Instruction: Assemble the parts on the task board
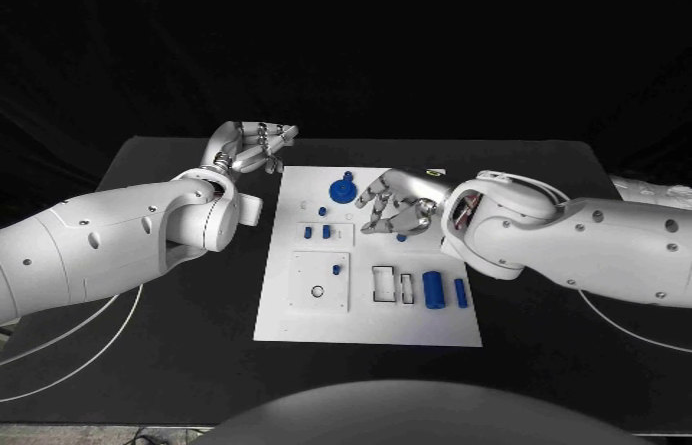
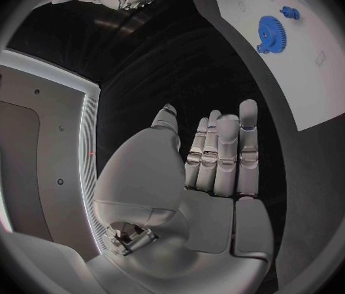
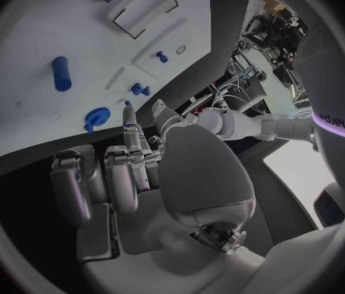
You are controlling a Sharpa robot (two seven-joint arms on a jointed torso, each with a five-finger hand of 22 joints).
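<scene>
While several blue parts already stand in their seats on the task board (image 1: 289, 330), the assembly looks to be only partly done. A blue gear (image 1: 343, 189) sits near the board's far edge, with a small blue piece just beside it, and two short blue pegs (image 1: 319, 232) stand in the raised block below it. Another small peg (image 1: 338, 267) stands in the square plate nearer the robot, whose round hole (image 1: 316, 292) is unfilled as far as I can tell. Toward the near right of the board, two blue cylinders (image 1: 446, 291) lie on the surface next to a pair of rectangular recesses (image 1: 385, 284) that look unoccupied, so I judge those cylinders are loose parts yet to be placed. The right robot hand (image 1: 392, 205) hovers over the board just right of the gear, fingers curled downward and apart; the right wrist view shows nothing held between them. The left robot hand (image 1: 254, 146) is off the board, above the black counter (image 1: 173, 365) by the board's far left corner; in the left wrist view its fingers are straight and side by side, empty. My reading is that the next work falls to the right robot hand, and the cylinders and open seats remain.
</scene>
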